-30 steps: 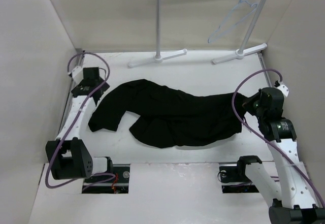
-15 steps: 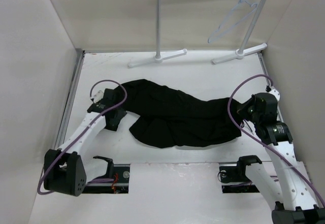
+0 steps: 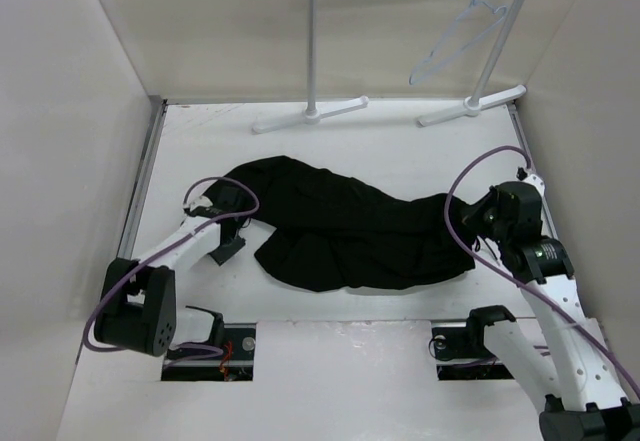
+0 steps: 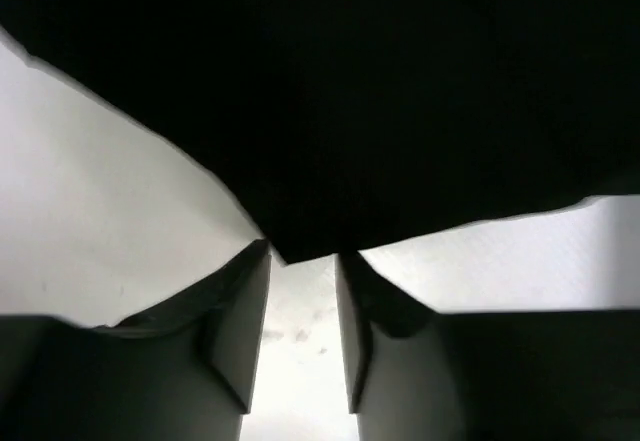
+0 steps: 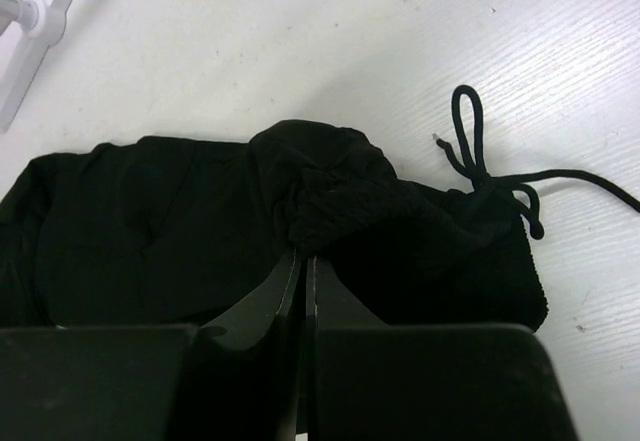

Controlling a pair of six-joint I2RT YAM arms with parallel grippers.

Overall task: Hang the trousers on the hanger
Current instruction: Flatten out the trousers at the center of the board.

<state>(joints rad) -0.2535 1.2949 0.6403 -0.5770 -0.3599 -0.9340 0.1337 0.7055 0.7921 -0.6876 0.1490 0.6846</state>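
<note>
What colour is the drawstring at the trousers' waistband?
Black, matching the trousers. The drawstring shows best in the right wrist view, looped on the white table.

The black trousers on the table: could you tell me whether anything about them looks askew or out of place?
The black fabric trousers lie crumpled and twisted across the white table, not flat. Their black cord drawstring trails loose on the table beside the bunched right end.

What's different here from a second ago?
The left gripper came down to the leg end of the trousers and narrowed its jaws over the fabric edge; that leg end now lies drawn inward. The right gripper stays shut on the waistband end, barely shifted; the hanger hangs unmoved.
</note>
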